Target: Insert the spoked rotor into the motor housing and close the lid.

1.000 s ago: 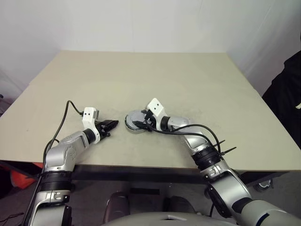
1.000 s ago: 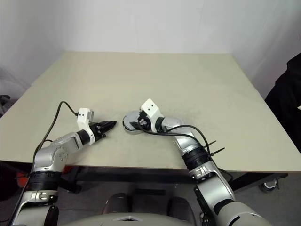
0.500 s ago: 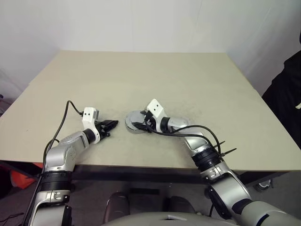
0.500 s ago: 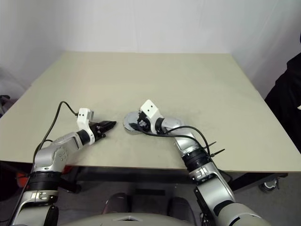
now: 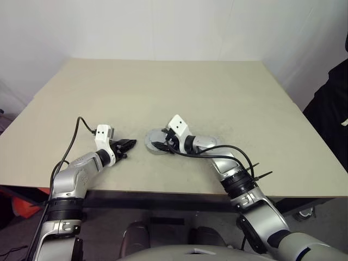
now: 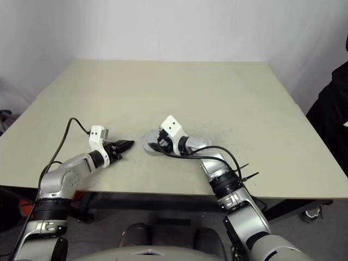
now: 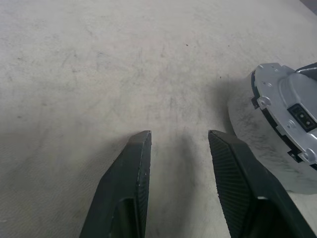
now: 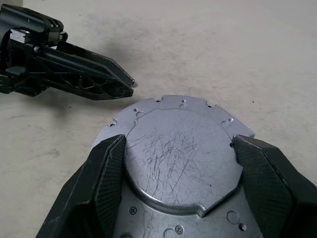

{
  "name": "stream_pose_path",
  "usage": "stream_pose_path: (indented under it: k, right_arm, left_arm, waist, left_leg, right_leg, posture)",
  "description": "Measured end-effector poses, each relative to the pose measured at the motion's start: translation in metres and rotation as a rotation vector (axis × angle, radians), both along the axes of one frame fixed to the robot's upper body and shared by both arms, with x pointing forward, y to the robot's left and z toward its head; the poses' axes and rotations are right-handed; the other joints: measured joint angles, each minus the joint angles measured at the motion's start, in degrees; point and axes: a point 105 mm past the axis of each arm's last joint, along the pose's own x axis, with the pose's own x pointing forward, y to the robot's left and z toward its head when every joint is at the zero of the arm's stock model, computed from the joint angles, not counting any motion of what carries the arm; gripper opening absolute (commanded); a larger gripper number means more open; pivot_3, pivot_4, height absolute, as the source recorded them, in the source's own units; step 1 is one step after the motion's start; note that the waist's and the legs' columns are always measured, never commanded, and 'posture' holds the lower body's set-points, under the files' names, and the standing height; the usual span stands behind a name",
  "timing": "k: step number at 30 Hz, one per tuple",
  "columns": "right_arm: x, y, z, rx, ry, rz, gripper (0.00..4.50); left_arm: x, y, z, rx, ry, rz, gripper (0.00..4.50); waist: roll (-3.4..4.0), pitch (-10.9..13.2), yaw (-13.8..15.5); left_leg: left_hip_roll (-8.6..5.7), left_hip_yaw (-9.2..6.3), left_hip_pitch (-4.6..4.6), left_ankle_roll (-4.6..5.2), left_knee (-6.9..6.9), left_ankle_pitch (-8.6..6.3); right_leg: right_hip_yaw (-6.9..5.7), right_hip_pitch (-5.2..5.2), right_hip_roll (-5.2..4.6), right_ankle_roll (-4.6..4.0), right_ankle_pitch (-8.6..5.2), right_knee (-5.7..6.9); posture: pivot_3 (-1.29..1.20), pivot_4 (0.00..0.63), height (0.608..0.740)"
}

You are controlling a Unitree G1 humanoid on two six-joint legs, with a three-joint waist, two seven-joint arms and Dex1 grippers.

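Observation:
A round grey metal unit lies near the table's front edge. Its top is the lid point(image 8: 181, 158), a scratched raised disc on a flange with small screw holes. The motor housing point(image 7: 262, 153) sits beneath it, showing its pale side wall. My right gripper point(image 8: 178, 141) is shut on the lid, one black finger against each side of the raised disc. My left gripper point(image 5: 130, 143) rests low over the table just left of the unit, open with bare table between its fingers point(image 7: 138, 158). The spoked rotor is hidden.
The beige table point(image 5: 174, 92) stretches far behind the unit. Its front edge point(image 5: 163, 191) runs close beneath both forearms. A black cable point(image 5: 73, 133) loops from the left wrist. Something dark point(image 5: 331, 103) stands beyond the table's right side.

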Motion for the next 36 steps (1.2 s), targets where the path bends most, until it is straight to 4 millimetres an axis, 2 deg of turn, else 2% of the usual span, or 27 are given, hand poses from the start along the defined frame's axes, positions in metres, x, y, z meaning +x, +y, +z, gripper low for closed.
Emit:
stream_pose_path:
  k: [36]
  right_arm:
    - [0.0043,0.0004,-0.0043,-0.062,-0.012,-0.009,3.02]
  left_arm:
    - [-0.0026,-0.0012,-0.0036,-0.002,0.009,0.012,1.94]
  waist:
    - [0.0,0.0,-0.08]
  left_leg:
    - [0.01,0.0,0.6,0.2,-0.01,-0.12]
  right_leg:
    - [0.02,0.54,0.0,0.18,-0.11,0.0]
  posture:
    - [0.0,0.0,0.74]
